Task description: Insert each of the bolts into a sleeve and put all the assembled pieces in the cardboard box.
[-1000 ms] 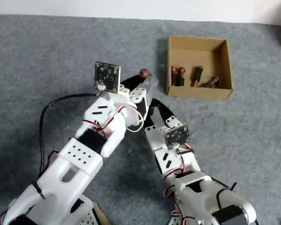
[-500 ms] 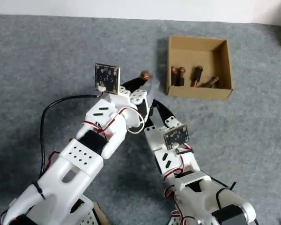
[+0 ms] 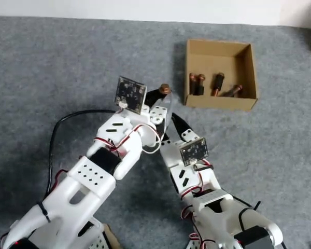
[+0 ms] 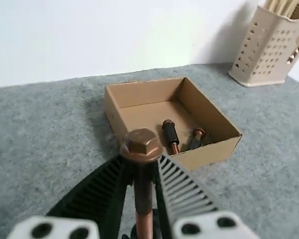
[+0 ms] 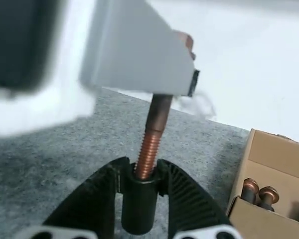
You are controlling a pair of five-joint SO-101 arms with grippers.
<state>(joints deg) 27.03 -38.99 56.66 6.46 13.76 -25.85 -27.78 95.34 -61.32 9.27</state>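
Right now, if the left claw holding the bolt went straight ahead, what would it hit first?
Most likely the cardboard box: the left gripper, shut on the bolt, points at its near wall across bare carpet. Depth is hard to judge from here.

Cardboard box (image 3: 220,101) sits on the table (image 3: 52,62) at 1 o'clock from centre, with four assembled pieces (image 3: 217,83) inside near its 6 o'clock wall. At the box's 9 o'clock, a bolt (image 3: 164,89) is between the left fingers (image 4: 102,186). Its tip is in a sleeve (image 5: 138,199) between the right fingers (image 5: 94,199), at the bolt's 6 o'clock.
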